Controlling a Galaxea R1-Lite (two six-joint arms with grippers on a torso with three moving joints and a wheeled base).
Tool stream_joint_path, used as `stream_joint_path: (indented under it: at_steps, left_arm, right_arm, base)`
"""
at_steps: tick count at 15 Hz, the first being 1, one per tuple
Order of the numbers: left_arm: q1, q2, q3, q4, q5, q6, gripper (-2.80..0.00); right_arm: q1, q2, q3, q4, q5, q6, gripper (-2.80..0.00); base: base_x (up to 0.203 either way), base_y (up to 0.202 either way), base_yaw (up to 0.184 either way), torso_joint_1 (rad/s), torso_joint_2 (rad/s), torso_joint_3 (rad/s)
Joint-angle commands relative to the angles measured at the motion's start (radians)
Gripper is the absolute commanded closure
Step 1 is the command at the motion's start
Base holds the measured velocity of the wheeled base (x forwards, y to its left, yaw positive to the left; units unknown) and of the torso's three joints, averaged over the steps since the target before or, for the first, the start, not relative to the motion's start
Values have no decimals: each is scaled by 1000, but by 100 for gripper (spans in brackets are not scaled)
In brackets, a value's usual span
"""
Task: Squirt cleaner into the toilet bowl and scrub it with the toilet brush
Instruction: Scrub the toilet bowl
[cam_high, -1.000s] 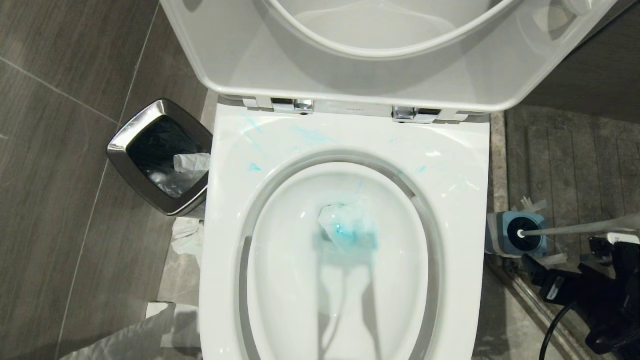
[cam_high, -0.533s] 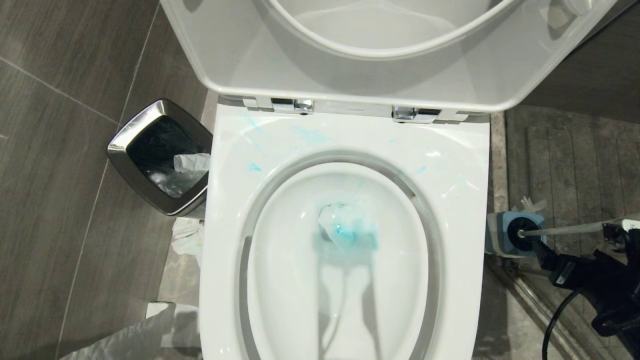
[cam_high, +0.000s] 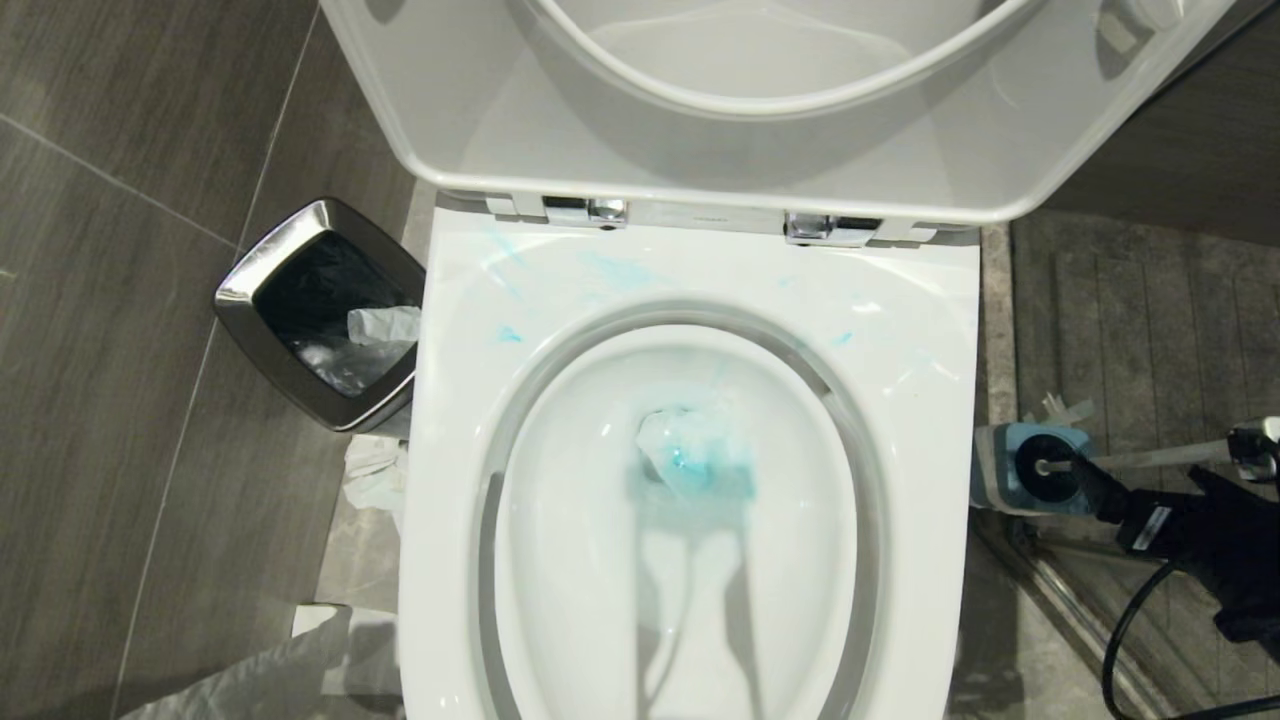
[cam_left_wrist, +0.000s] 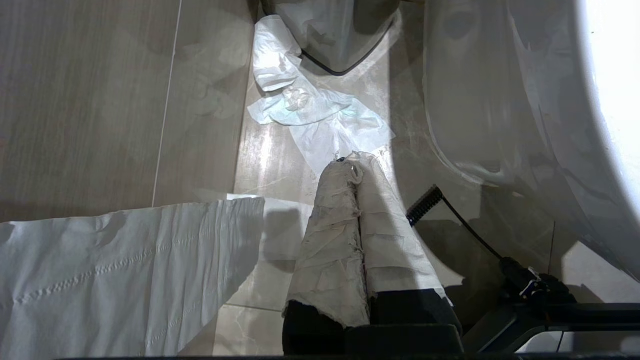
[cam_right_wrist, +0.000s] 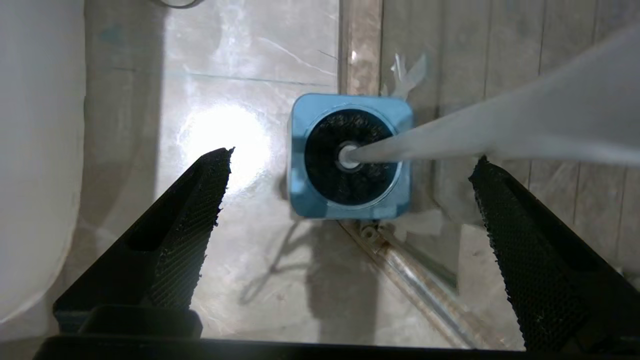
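The toilet bowl (cam_high: 690, 520) is well off to the left of the right end effector (cam_right_wrist: 350, 200), its seat and lid raised. Turquoise cleaner (cam_high: 700, 465) tints a patch at the bottom of the basin and smears the rear rim. A steel bin (cam_high: 320, 310) with a black liner stands on the floor beyond the bowl's left side. Directly below the right end effector sits the blue holder (cam_right_wrist: 350, 155) with the toilet brush (cam_right_wrist: 500, 135) standing in it; the handle leans past one finger. Its jaws are spread wide, holding nothing. The left end effector (cam_left_wrist: 357, 165), its fingers wrapped in white paper and pressed together, hangs over crumpled tissue (cam_left_wrist: 315, 112) on the floor.
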Motion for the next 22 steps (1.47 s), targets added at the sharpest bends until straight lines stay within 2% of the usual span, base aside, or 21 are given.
stream_joint_path:
  at_steps: [1,7,12,22]
  left_arm:
    - [0,0,8,-1,0,0,0]
    - [0,0,8,-1,0,0,0]
    - [0,0,8,0,0,0,0]
    - [0,0,8,-1,0,0,0]
  right_arm:
    - [-44,-7,-5,-9,31,-22,-280]
    - [-68,-11,-26,-9,44,-92,-280]
    - [-74,62,-82,-9,42,-125,-280]
    - [-74,78,-186,-9,38,-128,-280]
  base:
    - [0,0,0,0,0,0]
    - [0,0,0,0,0,0]
    - [0,0,0,0,0,0]
    - [0,0,0,0,0,0]
